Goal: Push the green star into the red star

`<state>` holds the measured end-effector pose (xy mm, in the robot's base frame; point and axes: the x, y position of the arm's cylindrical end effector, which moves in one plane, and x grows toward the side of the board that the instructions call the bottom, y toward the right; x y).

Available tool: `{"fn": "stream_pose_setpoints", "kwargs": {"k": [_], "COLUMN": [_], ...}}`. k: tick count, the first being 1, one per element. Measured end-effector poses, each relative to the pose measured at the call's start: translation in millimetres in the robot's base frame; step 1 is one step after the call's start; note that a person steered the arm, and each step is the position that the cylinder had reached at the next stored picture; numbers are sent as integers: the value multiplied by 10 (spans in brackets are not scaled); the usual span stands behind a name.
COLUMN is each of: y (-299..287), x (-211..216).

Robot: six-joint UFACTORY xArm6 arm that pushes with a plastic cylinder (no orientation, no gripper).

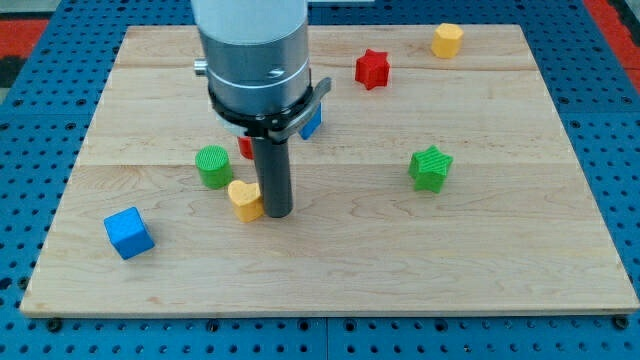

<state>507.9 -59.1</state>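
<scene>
Nearest the view's bottom: blue cube [129,232], smooth-faced, sitting turned on the board's lower left, close to the front edge but fully on the wood

Board [520,260] is pale planked wood with visible grain and seam lines, resting on a blue pegboard base [30,120] with a regular hole grid

My tip [277,214] is the lower end of a straight dark matte rod hanging from a wide grey cylindrical housing; there is no claw on this arm, so nothing opens, closes or is held. Tip stands on the board touching or just beside the right side of a yellow heart-shaped block [244,199]

Green cylinder [212,166], ribbed top, just up-left of the yellow heart. A red block [245,147] and a blue block [312,123] are mostly hidden behind the housing; shapes cannot be made out

Green star [431,167]: ribbed surface, right of centre, well apart from my tip, bare wood all round it

Red star [372,68]: toward the view's top, up and left of the green star, well apart from it, with bare board between the two

Yellow block [447,40], roughly hexagonal, near the top edge to the right of the red star

No readable writing or labels on any block or on the arm
</scene>
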Motion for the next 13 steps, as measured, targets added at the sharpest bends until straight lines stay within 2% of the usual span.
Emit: {"fn": "stream_pose_setpoints", "kwargs": {"k": [2,4,6,7,9,10,11,13], "y": [-833,175,1822,2233,1465,1454,1163,1090], "x": [-73,-92,-93,-179,-698,-575,-640,-1060]}}
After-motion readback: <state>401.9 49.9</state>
